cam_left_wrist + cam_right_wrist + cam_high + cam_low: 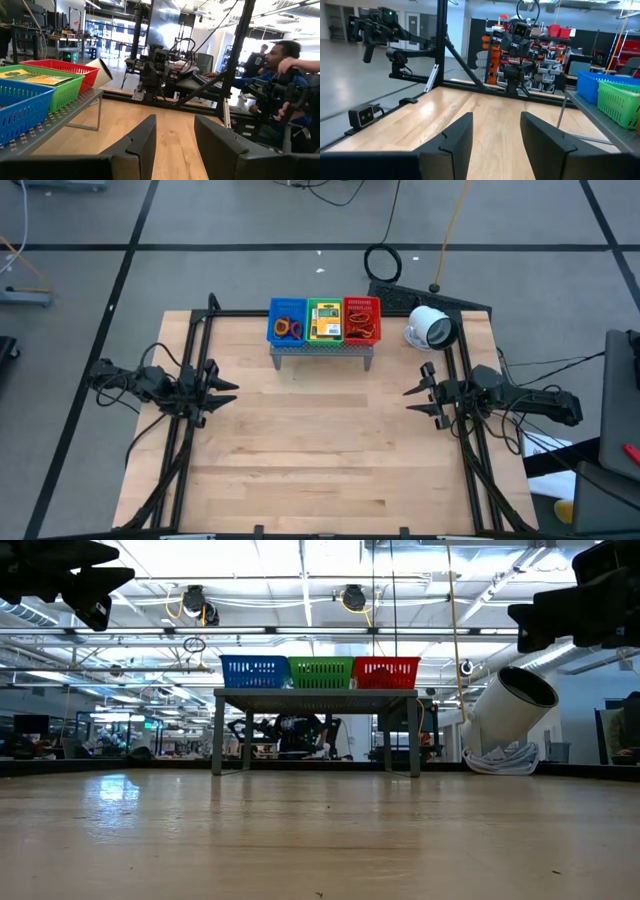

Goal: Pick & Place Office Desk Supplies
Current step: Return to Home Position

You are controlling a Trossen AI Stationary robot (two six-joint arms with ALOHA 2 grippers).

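Three small baskets stand in a row on a grey perforated shelf at the table's far middle. The blue basket holds small rings and bands. Yellow packets with green labels lie in the green basket. The red basket holds tan rubber bands. My left gripper hovers at the table's left edge, open and pointing toward the middle, with nothing between its fingers. My right gripper hovers at the right edge, also open and with nothing in it, its fingers pointing at the middle.
A white round camera-like device lies at the far right corner, beside the shelf. Black frame rails run along the table's left and right sides. Bare wood spreads between the arms and toward the near edge. A person sits beyond the table's right side.
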